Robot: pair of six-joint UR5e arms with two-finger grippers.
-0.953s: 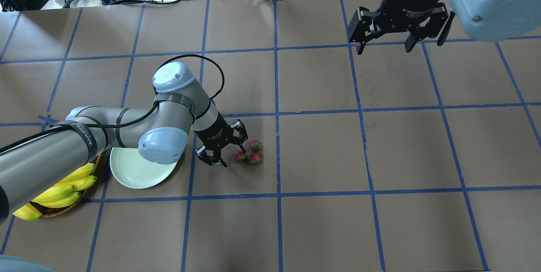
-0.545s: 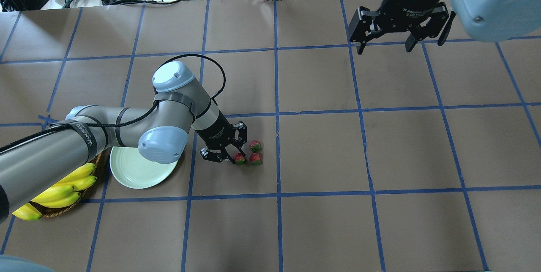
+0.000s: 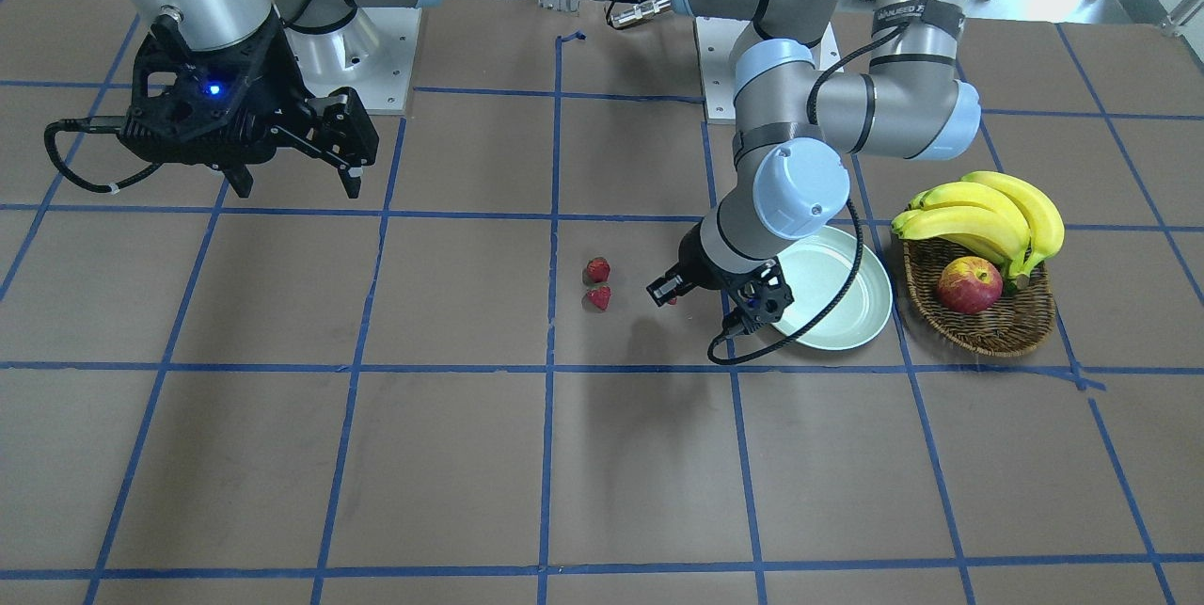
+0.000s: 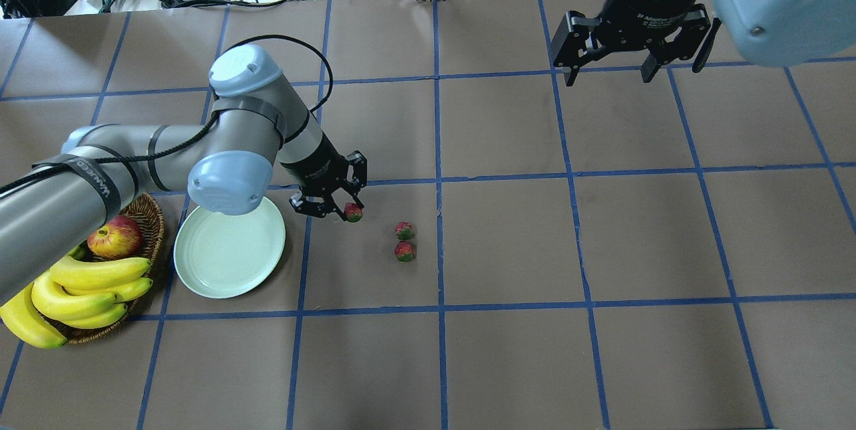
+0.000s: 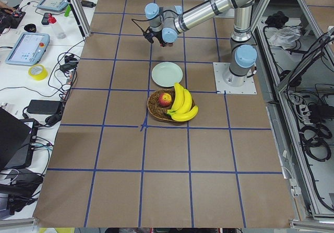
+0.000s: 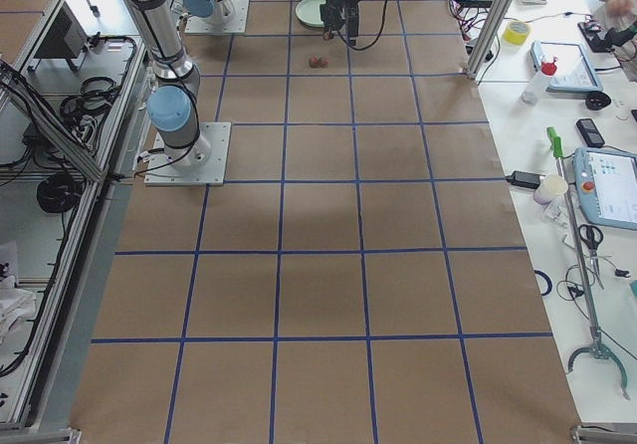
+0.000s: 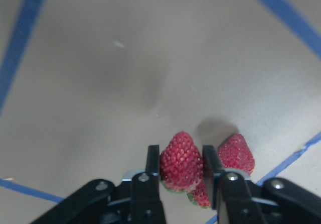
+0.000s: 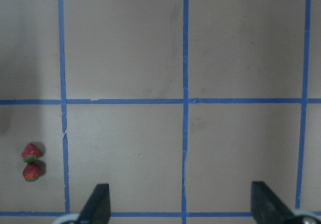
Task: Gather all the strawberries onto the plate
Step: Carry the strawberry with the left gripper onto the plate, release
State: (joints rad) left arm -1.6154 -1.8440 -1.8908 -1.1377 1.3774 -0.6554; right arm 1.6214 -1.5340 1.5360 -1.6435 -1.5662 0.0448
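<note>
Held strawberry: pinched by the left gripper, raised off the counter, just right of the plate.
Loose strawberries: far one and near one side by side on the counter, further right.
Right gripper: spread, empty, far right.

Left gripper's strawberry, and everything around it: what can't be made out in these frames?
- Held strawberry: in the front-facing view the left gripper hides nearly all of it.
- Two loose strawberries: too small to tell apart in the exterior right view, and not discernible in the exterior left view.
- Plate: one edge lies under the left arm in the overhead view.
- Right gripper: its wrist view shows only the fingertips, cut off by the bottom edge.
</note>
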